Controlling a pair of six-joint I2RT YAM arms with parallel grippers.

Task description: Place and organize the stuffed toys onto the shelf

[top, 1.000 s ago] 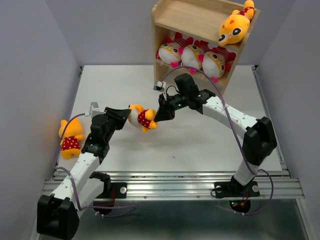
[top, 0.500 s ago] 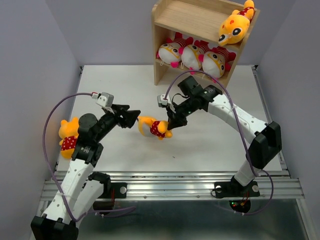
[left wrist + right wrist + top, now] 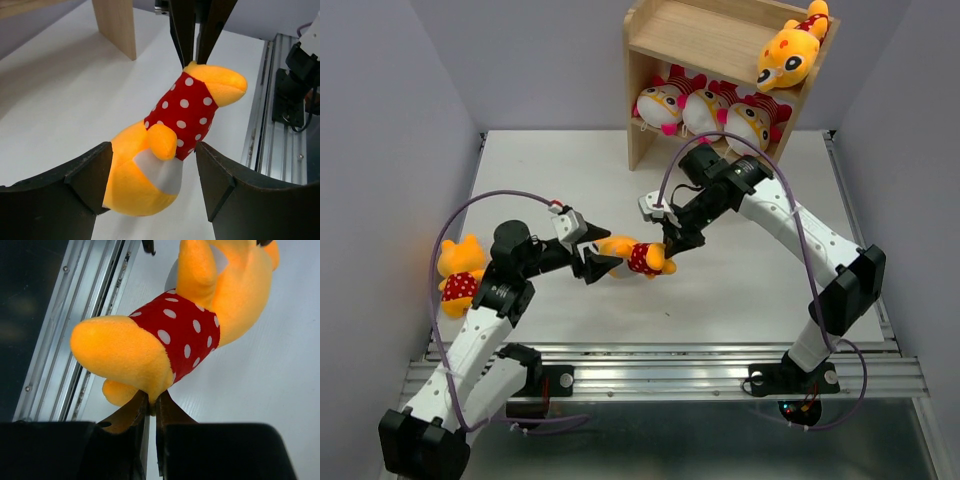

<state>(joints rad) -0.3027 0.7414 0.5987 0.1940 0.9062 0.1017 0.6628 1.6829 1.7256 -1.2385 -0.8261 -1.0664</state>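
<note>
An orange-yellow stuffed toy (image 3: 638,256) in a red white-dotted body hangs above the table's middle. My right gripper (image 3: 669,250) is shut on its foot, as the right wrist view (image 3: 151,401) shows. My left gripper (image 3: 601,252) is open, its fingers (image 3: 87,175) on either side of the toy's head (image 3: 135,180), with a gap on the right side. A second orange toy (image 3: 460,275) lies at the table's left edge. The wooden shelf (image 3: 710,40) stands at the back. A third orange toy (image 3: 788,52) is on its top tier and three white-faced toys (image 3: 705,105) are on its lower tier.
The shelf's side panel (image 3: 117,25) stands beyond the held toy in the left wrist view. A metal rail (image 3: 670,365) runs along the table's near edge. Grey walls close in the left, right and back.
My left gripper has let go of the toy and opened. My right gripper has carried the toy towards the near side. The open left fingers now flank the toy's head again.
</note>
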